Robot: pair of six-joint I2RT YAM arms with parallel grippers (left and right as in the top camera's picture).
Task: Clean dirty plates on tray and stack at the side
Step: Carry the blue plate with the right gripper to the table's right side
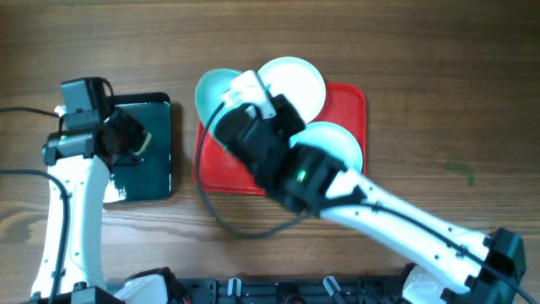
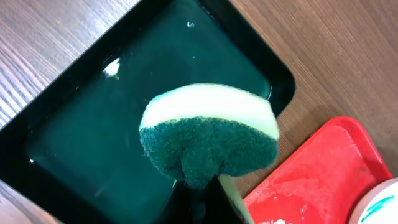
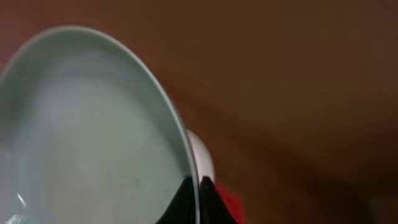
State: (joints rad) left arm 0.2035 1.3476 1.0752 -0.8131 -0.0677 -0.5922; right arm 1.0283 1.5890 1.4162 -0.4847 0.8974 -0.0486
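The red tray (image 1: 353,100) lies mid-table. A pale turquoise plate (image 1: 211,89) sits tilted at the tray's left end, and my right gripper (image 3: 198,186) is shut on its rim (image 3: 93,124). The white plate (image 1: 297,78) overhangs the tray's far edge; a sliver of it shows in the right wrist view (image 3: 204,158). The second turquoise plate (image 1: 336,139) lies at the tray's right, partly under my right arm. My left gripper (image 2: 199,193) is shut on a yellow-and-green sponge (image 2: 208,134) above the black tray (image 2: 74,124).
The glossy black tray (image 1: 156,160) holds water and lies left of the red tray. The red tray's corner (image 2: 311,180) and a plate edge with a green smear (image 2: 380,208) show in the left wrist view. A cable loops by the tray's near side (image 1: 245,230).
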